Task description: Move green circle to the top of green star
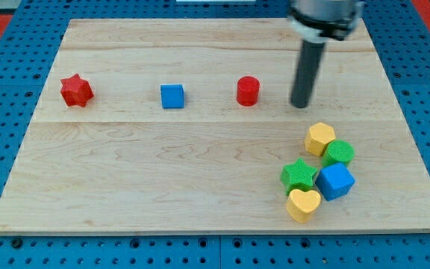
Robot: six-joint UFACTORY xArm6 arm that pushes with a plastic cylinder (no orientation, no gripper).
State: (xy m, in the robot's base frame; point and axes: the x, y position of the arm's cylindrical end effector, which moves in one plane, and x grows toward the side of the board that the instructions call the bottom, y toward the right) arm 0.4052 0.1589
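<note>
The green circle [340,153] sits at the view's lower right, touching a yellow hexagon [320,138] on its upper left and a blue cube [336,181] below it. The green star [299,176] lies just left of the blue cube, below and left of the green circle. My tip [300,104] is moving just over the board above the cluster, up and left of the yellow hexagon, apart from all blocks.
A yellow heart [303,204] lies under the green star. A red cylinder [248,90] stands just left of my tip. A blue cube [172,96] and a red star [75,90] lie further left. The wooden board [125,172] rests on a blue pegboard.
</note>
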